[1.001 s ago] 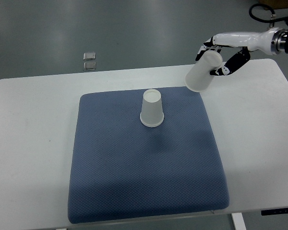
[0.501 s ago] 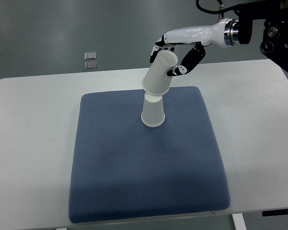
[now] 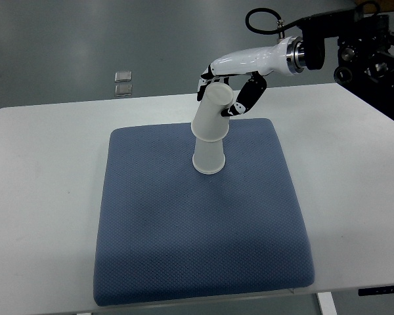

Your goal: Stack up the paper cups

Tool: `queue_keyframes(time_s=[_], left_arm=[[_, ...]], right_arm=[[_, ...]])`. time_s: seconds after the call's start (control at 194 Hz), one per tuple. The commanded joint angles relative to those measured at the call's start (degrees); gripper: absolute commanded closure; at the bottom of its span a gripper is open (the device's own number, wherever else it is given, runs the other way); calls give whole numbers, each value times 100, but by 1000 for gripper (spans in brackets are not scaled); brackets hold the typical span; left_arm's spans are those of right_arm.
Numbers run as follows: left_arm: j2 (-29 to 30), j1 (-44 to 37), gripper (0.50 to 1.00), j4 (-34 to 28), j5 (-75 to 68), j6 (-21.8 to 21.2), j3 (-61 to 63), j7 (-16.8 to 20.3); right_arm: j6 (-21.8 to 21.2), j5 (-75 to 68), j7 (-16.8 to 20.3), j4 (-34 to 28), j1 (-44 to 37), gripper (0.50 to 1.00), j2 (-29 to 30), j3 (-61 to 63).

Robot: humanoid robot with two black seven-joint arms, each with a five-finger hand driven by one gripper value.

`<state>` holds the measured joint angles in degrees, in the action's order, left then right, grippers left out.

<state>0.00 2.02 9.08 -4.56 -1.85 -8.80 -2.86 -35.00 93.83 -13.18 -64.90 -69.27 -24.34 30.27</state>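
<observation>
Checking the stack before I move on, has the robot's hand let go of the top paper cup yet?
No, the right hand is wrapped around the top paper cup, which sits tilted over the bottom cup.

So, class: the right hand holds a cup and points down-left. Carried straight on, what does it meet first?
Most likely the upside-down cup on the blue mat: the held cup in the right hand is already over its base, though depth is unclear.

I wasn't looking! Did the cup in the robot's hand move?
Yes. The held cup went left from past the blue mat's corner and down onto the standing cup.
</observation>
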Motion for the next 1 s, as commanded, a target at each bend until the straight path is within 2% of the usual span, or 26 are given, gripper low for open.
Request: queue_keyframes(time_s=[0.0,0.237,0.692,0.846,0.913,0.996], left_arm=[[0,0,500,-3,-1,0,1,-4],[0,0,500,-3,-1,0,1,-4],[0,0,500,-3,-1,0,1,-4],[0,0,500,-3,7,0,1,-4],[0,0,500,-3,-1,0,-8,5],[0,0,500,6,-1,0,1,-4]], right_arm=[[0,12,0,-5,-8,944,8,-22],[0,12,158,-5,10,944,122,-22],[0,30,202,4,10,942,237,-224],[0,83,202,56,45,930,263,-224],[0,83,202,91,53,902,307,-224],[0,83,202,118,62,897,324,-224]])
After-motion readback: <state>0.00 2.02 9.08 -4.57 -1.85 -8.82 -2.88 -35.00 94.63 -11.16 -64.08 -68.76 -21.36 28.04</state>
